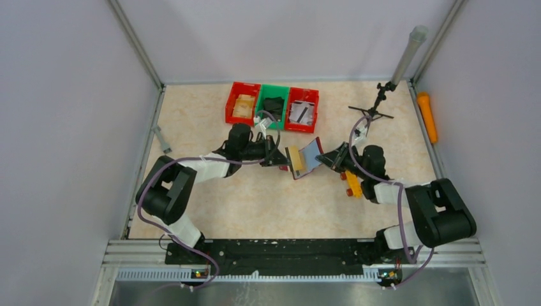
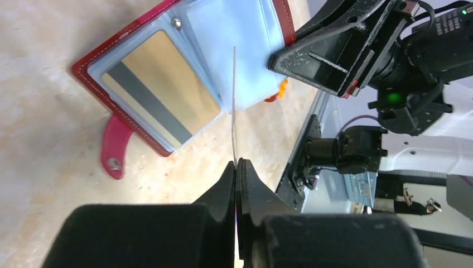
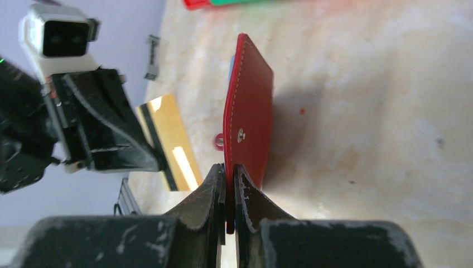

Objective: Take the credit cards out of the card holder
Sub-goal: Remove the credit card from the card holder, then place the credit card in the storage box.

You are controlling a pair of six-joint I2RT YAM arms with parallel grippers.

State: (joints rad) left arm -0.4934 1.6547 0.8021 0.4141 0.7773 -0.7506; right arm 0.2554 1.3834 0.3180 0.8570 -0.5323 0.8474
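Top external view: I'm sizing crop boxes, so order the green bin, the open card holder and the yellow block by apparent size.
1. green bin and card holder: look about alike, not ranked.
2. yellow block: clearly smallest.

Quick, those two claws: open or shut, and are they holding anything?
Left gripper: closed, pinching a gold card already out of the card holder.
Right gripper: closed on the card holder's cover.

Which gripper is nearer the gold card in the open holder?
Left. The left gripper pinches a removed gold card right beside the one still in the holder; the right gripper clamps the card holder's opposite cover, across the fold.
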